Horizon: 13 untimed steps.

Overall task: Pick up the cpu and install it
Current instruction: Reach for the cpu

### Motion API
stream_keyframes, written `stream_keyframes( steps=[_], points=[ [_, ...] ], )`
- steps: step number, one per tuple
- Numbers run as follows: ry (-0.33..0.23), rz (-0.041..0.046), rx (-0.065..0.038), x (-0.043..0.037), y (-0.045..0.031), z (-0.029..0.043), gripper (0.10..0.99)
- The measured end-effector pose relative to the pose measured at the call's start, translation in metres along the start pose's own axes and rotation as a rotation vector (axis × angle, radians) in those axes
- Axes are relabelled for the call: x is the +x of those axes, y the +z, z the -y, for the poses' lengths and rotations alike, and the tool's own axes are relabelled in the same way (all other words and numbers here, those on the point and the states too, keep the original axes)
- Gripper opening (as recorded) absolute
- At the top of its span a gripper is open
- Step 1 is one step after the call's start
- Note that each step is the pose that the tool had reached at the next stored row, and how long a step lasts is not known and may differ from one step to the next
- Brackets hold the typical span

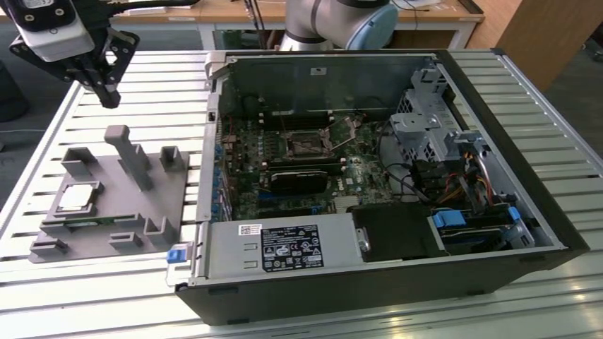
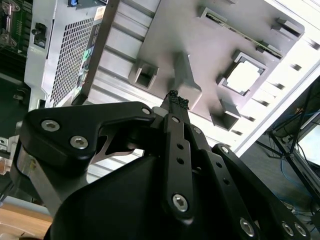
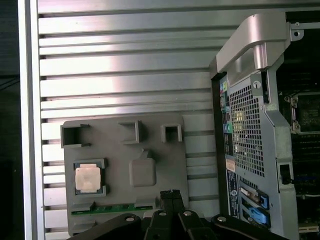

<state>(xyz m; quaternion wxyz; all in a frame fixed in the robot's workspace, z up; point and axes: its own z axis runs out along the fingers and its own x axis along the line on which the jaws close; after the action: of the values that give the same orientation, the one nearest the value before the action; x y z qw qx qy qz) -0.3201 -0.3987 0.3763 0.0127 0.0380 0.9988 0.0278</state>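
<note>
The cpu is a small silvery square lying flat in a recess of the grey fixture tray, at the exterior view's left. Both wrist views show it too: cpu, cpu. My gripper hangs high above the slatted table beyond the tray's far edge, well away from the cpu. Its fingertips meet with nothing between them, gripper, gripper. The black-framed socket sits on the motherboard inside the open computer case.
The open case takes up the middle and the exterior view's right, with a power supply at its near side and a drive cage. A tall peg rises from the tray. The slatted metal table lies below the gripper.
</note>
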Motion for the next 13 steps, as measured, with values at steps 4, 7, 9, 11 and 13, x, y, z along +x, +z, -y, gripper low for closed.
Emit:
stream_keyframes(
  steps=[4, 7, 9, 11, 13],
  points=[
    [0.000, 0.0000, 0.000, 0.0024, 0.0001, 0.0002, 0.106],
    [0.000, 0.0000, 0.000, 0.0044, 0.0001, 0.0004, 0.106],
    [0.000, 0.0000, 0.000, 0.0051, 0.0002, 0.0004, 0.106],
    [0.000, 0.0000, 0.000, 0.0061, 0.0003, 0.0005, 0.106],
    [0.000, 0.0000, 0.000, 0.0067, 0.0003, 0.0006, 0.106]
  ],
)
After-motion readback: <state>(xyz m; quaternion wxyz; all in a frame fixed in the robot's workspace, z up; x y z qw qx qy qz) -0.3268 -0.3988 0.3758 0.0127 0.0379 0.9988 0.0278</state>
